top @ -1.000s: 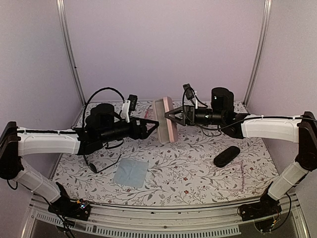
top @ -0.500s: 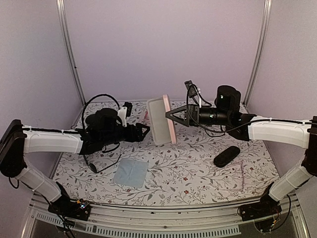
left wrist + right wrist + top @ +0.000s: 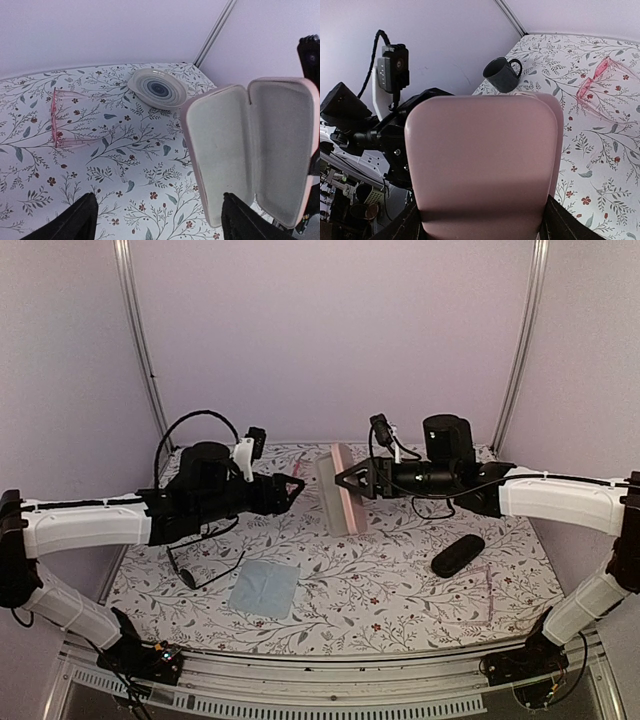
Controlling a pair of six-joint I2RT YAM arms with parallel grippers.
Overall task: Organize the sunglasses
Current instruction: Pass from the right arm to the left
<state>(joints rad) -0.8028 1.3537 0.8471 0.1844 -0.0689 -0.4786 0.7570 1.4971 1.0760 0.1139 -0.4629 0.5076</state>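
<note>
The sunglasses (image 3: 212, 574), thin black wire, lie on the table at the left, partly under my left arm. My right gripper (image 3: 346, 481) is shut on a pink glasses case (image 3: 338, 492) and holds it upright above the table's middle. The right wrist view shows the case's pink back (image 3: 480, 165) between my fingers. The left wrist view shows it open, with a pale lining (image 3: 255, 150). My left gripper (image 3: 291, 487) is open and empty just left of the case; its fingers (image 3: 75, 222) frame the bare tablecloth.
A blue cloth (image 3: 265, 587) lies near the front, right of the sunglasses. A black oval case (image 3: 458, 555) lies at the right. Pink clear glasses (image 3: 56, 119), a striped plate (image 3: 157, 89) and a dark mug (image 3: 502, 74) stand at the back.
The right gripper has turned the pink case, so it now stands edge-on to the top camera. The left gripper has moved a little beside it.
</note>
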